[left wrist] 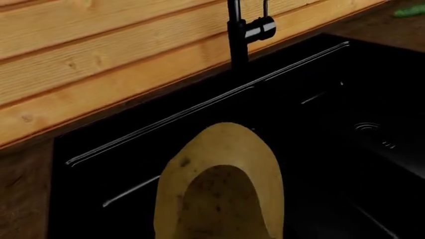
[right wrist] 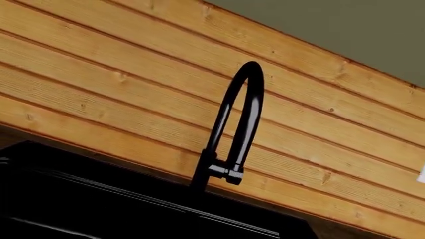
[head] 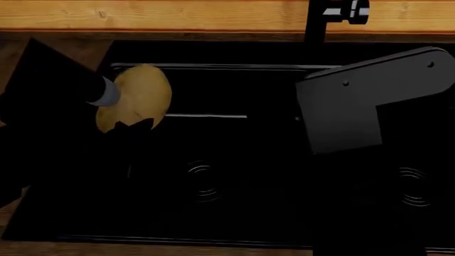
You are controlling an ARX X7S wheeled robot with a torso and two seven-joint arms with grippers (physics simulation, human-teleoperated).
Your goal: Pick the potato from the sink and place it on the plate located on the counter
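Note:
The tan-yellow potato (head: 136, 95) hangs over the back left part of the black sink (head: 284, 160), clear of the basin floor. My left gripper (head: 127, 126) comes in from the left and is shut on the potato; its dark fingers overlap the potato's lower edge. In the left wrist view the potato (left wrist: 222, 184) fills the lower middle, with the sink (left wrist: 332, 99) behind it. My right arm (head: 370, 101) hovers above the right basin, and its gripper does not show in any view. The plate is out of view. The dark wood counter (head: 64, 45) frames the sink.
A black arched faucet (right wrist: 232, 129) stands at the sink's back edge, also seen as the faucet (head: 316, 21) in the head view. A wooden plank wall (left wrist: 99, 50) runs behind it. Ringed drains (head: 202, 181) mark the basins. A green cucumber (left wrist: 408, 11) lies on the counter.

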